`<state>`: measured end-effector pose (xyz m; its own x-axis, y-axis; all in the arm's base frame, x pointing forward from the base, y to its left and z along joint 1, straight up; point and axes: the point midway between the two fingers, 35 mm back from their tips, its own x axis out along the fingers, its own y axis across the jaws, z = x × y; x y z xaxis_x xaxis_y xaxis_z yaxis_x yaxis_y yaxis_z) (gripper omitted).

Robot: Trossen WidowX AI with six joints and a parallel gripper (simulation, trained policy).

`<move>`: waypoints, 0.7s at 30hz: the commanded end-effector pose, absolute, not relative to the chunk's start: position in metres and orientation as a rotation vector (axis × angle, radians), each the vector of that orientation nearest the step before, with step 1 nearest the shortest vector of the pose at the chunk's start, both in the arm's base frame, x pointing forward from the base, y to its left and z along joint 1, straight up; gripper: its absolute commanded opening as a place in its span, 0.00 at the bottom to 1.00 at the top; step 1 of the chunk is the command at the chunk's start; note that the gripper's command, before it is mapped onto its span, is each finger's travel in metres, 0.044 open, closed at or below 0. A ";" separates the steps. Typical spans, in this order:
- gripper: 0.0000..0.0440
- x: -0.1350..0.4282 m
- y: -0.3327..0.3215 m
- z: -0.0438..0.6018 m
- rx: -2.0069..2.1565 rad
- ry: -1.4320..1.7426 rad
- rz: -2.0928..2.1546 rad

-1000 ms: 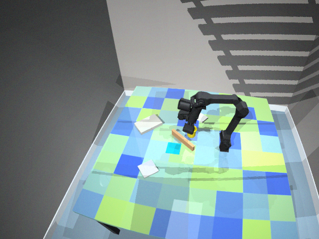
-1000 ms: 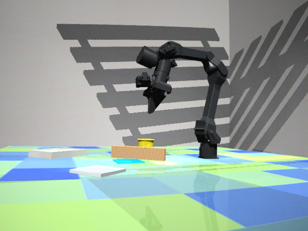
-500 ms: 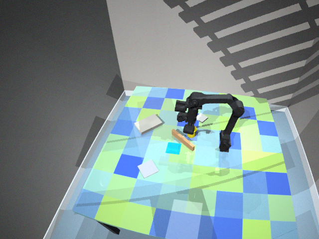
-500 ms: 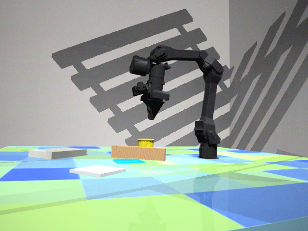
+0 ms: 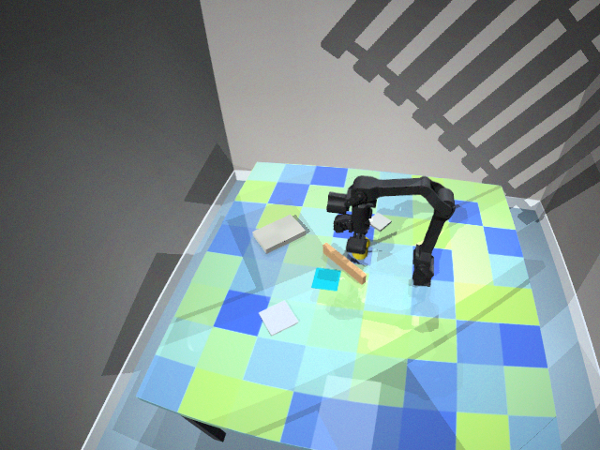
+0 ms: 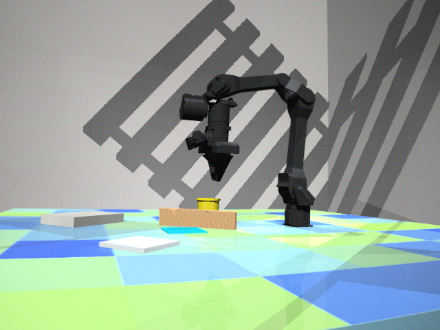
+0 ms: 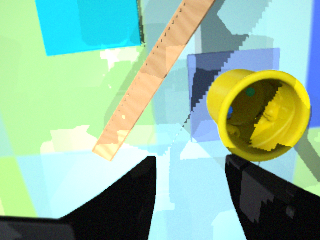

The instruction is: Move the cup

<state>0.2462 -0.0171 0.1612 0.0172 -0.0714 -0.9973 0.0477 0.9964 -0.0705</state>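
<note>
The one end effector (image 5: 357,244) (image 6: 216,179) (image 7: 190,163) hung above the table (image 5: 334,334) (image 6: 177,302) (image 7: 30,105), pointing down, its two fingers partly apart with nothing between them. Just beside its fingertips in the wrist view, and below them in the exterior one, was the one yellow cup (image 5: 361,254) (image 6: 207,204) (image 7: 227,95), upright and ungripped, by a single blue square (image 7: 202,127). At least two marbles showed inside it, one green (image 7: 250,91) and one blue (image 7: 230,111); shadow left the full count unclear. One wooden bar (image 5: 344,262) (image 6: 197,218) (image 7: 150,82) lay between the cup and the one cyan pad (image 5: 325,279) (image 6: 183,230) (image 7: 90,25). Farther out were two thin white tiles, one (image 5: 278,317) (image 6: 139,243) beyond the cyan pad, the other (image 5: 381,222) near the arm's wrist in the top view, and one thicker grey block (image 5: 279,233) (image 6: 81,218), well apart from the cup

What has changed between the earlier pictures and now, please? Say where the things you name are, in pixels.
The gripper (image 5: 357,246) (image 6: 216,179) (image 7: 190,163) has come down and swung from a slant to nearly upright; it has taken hold of nothing. The slatted shadow (image 5: 351,23) (image 6: 156,71) on the wall has turned. The yellow cup (image 5: 360,255) (image 6: 207,205) (image 7: 225,100) and wooden bar (image 5: 344,262) (image 6: 197,218) (image 7: 150,80) stayed put.
</note>
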 end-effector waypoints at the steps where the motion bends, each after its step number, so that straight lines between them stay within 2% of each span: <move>1: 0.39 0.244 -0.021 0.153 -0.030 1.573 -0.091; 21: 0.41 0.237 -0.043 0.103 -0.085 1.648 -0.042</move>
